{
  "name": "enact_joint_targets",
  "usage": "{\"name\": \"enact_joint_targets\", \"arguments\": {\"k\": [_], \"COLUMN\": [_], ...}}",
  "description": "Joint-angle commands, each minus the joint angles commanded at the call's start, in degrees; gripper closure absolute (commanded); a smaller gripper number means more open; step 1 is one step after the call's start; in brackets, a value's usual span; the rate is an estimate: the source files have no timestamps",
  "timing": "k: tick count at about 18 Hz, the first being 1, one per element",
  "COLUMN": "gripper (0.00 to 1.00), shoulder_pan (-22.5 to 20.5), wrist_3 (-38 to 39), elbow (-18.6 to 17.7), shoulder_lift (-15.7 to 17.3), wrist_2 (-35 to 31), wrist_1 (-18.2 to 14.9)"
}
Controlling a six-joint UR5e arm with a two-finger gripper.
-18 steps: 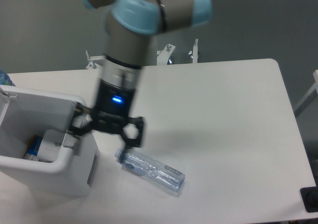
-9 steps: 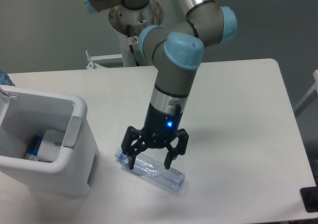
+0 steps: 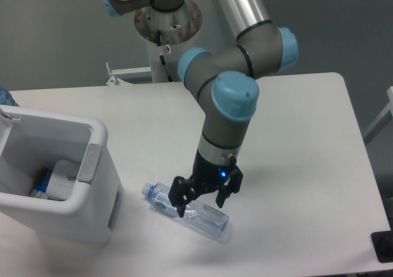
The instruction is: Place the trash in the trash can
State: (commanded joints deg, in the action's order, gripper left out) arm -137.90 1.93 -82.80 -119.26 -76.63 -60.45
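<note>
Nearest the camera, the clear bluish-tinted plastic water bottle (image 3: 187,210) is lying on its side on the white table (image 3: 295,142), cap pointing toward the large white rectangular plastic bin with the thick rounded rim (image 3: 58,206). The black two-finger gripper (image 3: 201,198) is standing over the bottle's middle with its fingers spread, one on each side of the body, not yet pinching it. To do this step well, the fingers should be settling low enough to straddle the widest part of the round body, then squeezing gently, since thin plastic is likely to buckle or roll away. Inside the bin, a small white paper carton (image 3: 61,177) is lying at the bottom, beside something blue that is too hidden to name. How close the fingertips are sitting to the tabletop is hard to judge. Farther back, the arm's base is being cut off by the top edge.
</note>
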Motion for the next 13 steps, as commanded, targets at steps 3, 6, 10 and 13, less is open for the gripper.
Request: {"name": "enact_joint_targets", "arguments": {"k": [3, 6, 10, 13], "gripper": [0.00, 0.00, 0.00, 0.00], "shoulder_pan": [0.4, 1.0, 1.4, 2.5], "wrist_3": [2.9, 5.2, 6.0, 7.5], "elbow": [1.0, 2.1, 2.4, 3.9], "shoulder_lift": [-2.6, -4.3, -5.8, -7.8], "wrist_2": [-3.7, -4.5, -6.2, -8.5], "wrist_1": [-1.5, -1.5, -1.3, -1.2]}}
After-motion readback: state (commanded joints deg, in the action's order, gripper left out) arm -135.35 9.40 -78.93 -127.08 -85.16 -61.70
